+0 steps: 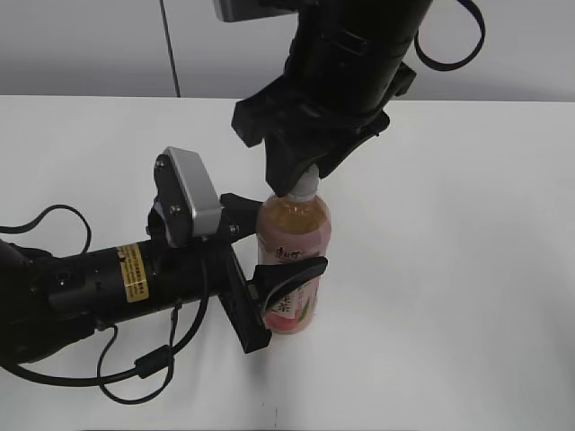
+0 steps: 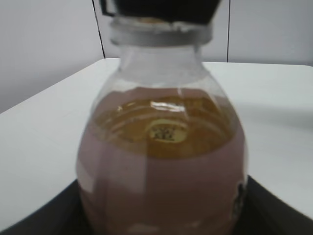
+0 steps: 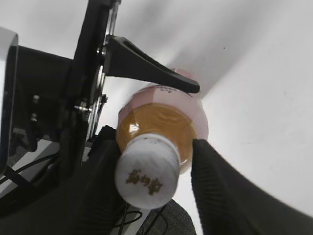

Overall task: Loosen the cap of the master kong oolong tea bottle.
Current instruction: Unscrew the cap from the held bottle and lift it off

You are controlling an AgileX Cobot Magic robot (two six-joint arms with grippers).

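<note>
The master kong oolong tea bottle [image 1: 293,235] stands upright on the white table [image 1: 467,269], amber tea above a pink label. My left gripper [image 1: 286,262] is shut on its body, one finger on each side. The bottle fills the left wrist view [image 2: 161,166], with the dark fingers at the bottom corners. The white cap [image 1: 308,187] sits between the fingers of my right gripper [image 1: 304,180], which comes down from above. In the right wrist view the cap [image 3: 146,172] shows its dark logo. The right gripper [image 3: 151,149] is open around it: the left finger is against the cap, the right finger stands apart.
My left arm with its cables [image 1: 108,287] lies across the front left of the table. A grey wall [image 1: 90,45] stands behind the table's far edge. Bare white tabletop lies to the right of the bottle.
</note>
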